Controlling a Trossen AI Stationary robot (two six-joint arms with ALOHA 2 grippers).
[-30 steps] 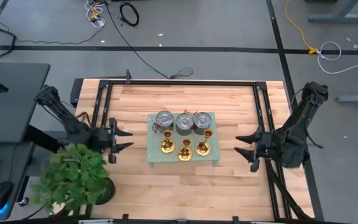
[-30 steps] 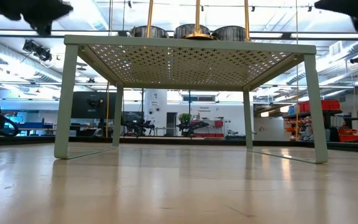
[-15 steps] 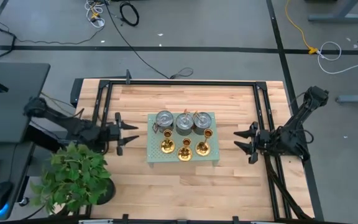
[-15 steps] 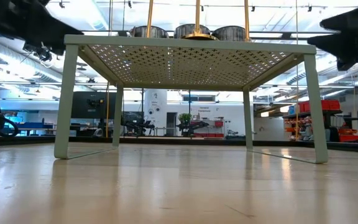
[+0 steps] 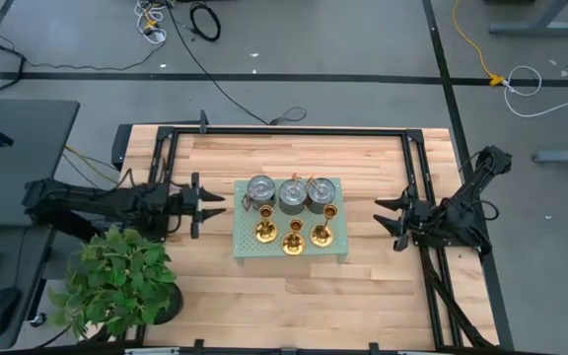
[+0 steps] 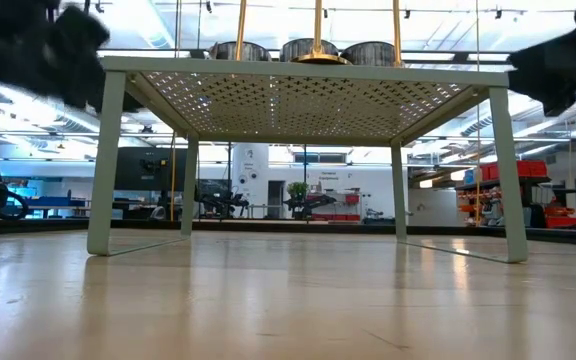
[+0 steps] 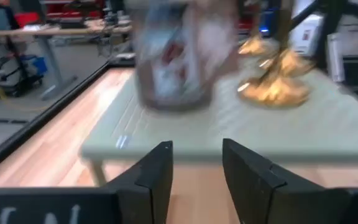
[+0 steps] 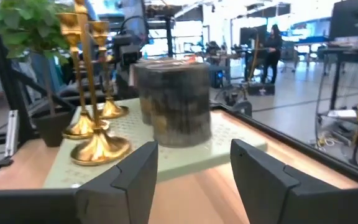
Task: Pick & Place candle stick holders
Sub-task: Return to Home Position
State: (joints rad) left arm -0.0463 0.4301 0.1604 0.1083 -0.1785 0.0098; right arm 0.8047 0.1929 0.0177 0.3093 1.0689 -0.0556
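On the green shelf [image 5: 240, 248] at mid bench [image 5: 363, 296], the high view shows three candle stick holders [image 5: 293, 240] in a row, each just in front of one of the candle jars [image 5: 291, 194]. The rt wrist view shows their tall upright stems. Left gripper [image 5: 212, 204] & right gripper [image 5: 386, 222] flank the shelf, apart from it, fingers [image 8: 132, 174] spread, nothing held.
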